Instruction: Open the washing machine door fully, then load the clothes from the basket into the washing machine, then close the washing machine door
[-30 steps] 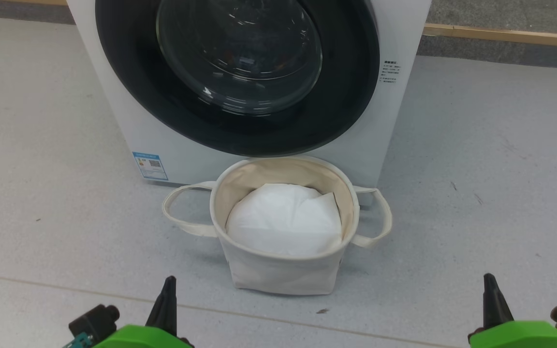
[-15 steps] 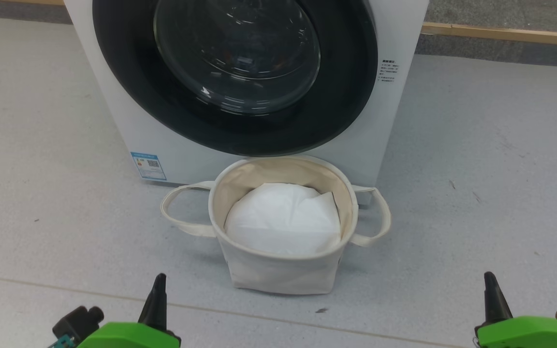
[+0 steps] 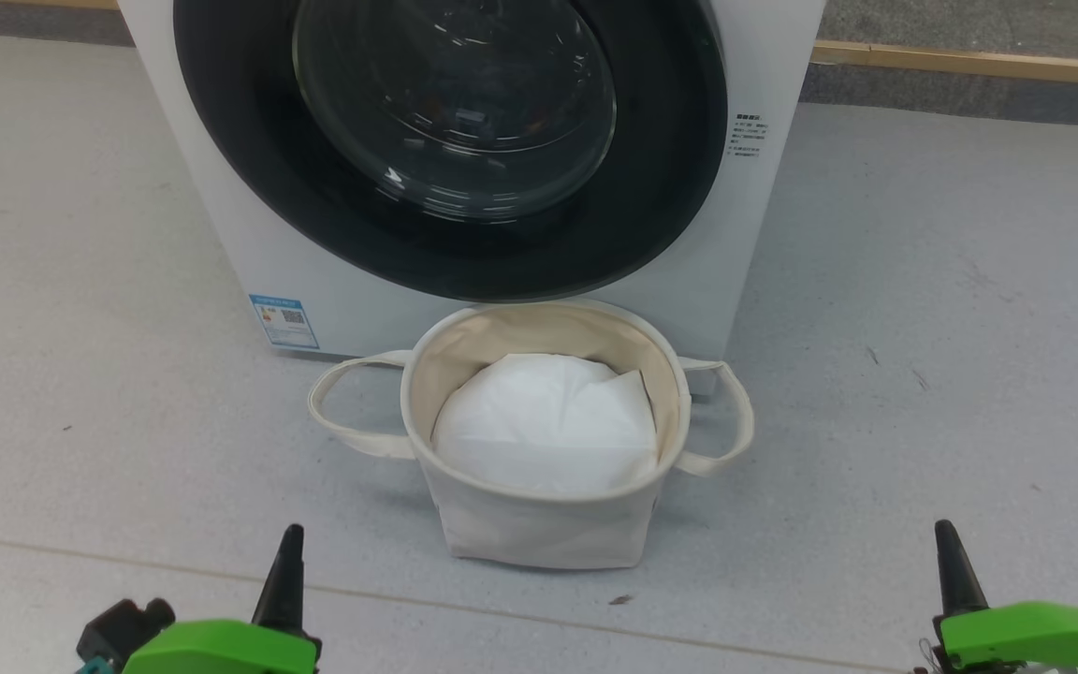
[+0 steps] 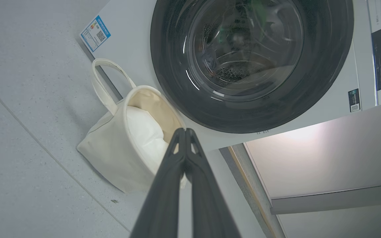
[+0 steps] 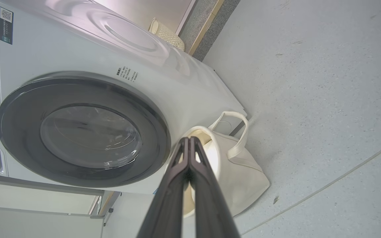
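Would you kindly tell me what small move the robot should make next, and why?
Probably bring a gripper up toward the washing machine door to open it: the washing machine door looks closed, the basket shows just its white sheet, and the left gripper and right gripper are shut, touching nothing.

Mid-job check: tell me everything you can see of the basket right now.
The basket is a small round tub of cream canvas with two loop handles sticking out sideways. It stands upright on the grey floor, close against the front of the washing machine, just below the shut washing machine door; contact cannot be told. A crumpled white sheet lies inside. The left gripper and right gripper, jaws shut, are apart from it.
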You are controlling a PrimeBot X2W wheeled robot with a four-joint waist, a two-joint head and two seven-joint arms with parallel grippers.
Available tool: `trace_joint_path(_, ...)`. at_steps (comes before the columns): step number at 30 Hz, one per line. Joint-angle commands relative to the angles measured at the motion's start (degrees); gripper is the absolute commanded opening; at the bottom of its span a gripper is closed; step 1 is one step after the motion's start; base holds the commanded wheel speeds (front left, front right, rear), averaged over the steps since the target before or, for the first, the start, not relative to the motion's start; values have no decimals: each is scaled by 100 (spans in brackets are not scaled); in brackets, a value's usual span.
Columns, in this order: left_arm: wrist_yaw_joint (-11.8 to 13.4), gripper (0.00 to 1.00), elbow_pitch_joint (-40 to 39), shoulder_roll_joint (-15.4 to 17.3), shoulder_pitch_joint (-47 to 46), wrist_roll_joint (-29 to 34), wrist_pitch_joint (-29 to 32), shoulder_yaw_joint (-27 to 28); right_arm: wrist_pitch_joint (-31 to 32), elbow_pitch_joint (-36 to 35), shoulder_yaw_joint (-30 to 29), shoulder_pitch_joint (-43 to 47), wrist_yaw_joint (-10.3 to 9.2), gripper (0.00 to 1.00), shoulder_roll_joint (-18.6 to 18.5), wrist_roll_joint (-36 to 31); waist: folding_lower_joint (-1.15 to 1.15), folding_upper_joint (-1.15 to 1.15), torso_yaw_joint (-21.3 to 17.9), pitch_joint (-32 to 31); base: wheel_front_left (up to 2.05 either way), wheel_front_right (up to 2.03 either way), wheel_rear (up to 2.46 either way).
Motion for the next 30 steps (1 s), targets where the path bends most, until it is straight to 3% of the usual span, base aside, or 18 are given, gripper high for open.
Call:
trace_joint_path(1, -58, 0, -241, 46, -173, -166, 35, 205, 53, -167, 38, -306, -1, 0, -59, 173, 0, 0, -2, 1, 0, 0, 0)
trace_joint_path(30, -237, 0, -489, 63, -133, -2053, 529, 767, 565, -152, -68, -511, -1, 0, -69, 2074, 0, 0, -61, 24, 0, 0, 0)
